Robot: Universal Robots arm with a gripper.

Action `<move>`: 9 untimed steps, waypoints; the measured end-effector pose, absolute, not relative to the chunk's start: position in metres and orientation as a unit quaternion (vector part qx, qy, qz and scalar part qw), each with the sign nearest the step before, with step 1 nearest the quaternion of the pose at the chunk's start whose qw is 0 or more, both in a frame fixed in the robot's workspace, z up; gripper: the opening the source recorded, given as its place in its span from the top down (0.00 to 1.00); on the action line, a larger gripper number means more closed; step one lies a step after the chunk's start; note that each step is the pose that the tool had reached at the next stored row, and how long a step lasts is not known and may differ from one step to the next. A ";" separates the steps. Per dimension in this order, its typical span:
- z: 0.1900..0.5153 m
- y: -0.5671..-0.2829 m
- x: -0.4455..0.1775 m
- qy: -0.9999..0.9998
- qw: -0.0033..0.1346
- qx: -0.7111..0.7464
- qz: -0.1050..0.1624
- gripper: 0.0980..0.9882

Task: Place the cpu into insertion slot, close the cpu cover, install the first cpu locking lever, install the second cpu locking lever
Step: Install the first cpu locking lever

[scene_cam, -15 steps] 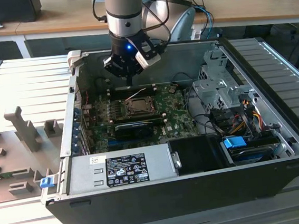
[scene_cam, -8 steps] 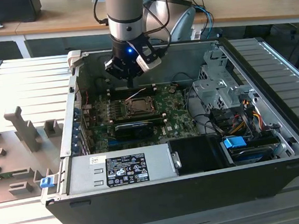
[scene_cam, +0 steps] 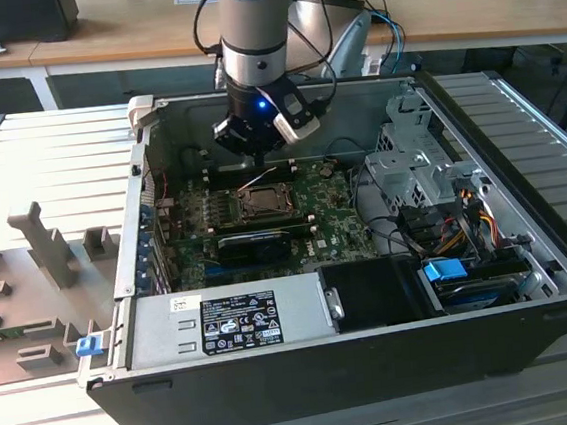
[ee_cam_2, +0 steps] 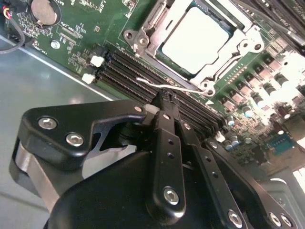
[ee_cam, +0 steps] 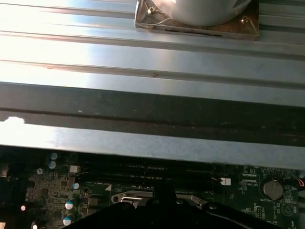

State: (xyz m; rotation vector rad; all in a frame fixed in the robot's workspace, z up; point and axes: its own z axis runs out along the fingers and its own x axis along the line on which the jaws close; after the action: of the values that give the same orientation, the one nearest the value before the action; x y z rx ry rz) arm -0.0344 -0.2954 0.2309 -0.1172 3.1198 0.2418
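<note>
In the exterior view, the gripper [scene_cam: 259, 158] hangs over the green board inside the open computer case [scene_cam: 379, 364], just behind the socket. In the second wrist view, its fingers [ee_cam_2: 164, 112] are closed together, empty. The cpu [ee_cam_2: 194, 40] lies flat, face up, in the socket, framed by the closed cpu cover [ee_cam_2: 238, 38]; it is square, with no long axis. In the first wrist view, the case wall [ee_cam: 152, 143] crosses above the board.

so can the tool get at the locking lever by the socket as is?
Probably yes: the tool sits right at the thin wire lever beside the cpu cover, with nothing between them.
</note>
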 end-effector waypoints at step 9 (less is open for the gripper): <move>0.225 -0.295 -0.027 0.996 0.005 -0.035 0.077 1.00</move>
State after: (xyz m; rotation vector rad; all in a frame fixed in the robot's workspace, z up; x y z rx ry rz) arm -0.0268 -0.2954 0.2255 -0.1091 3.1196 0.2418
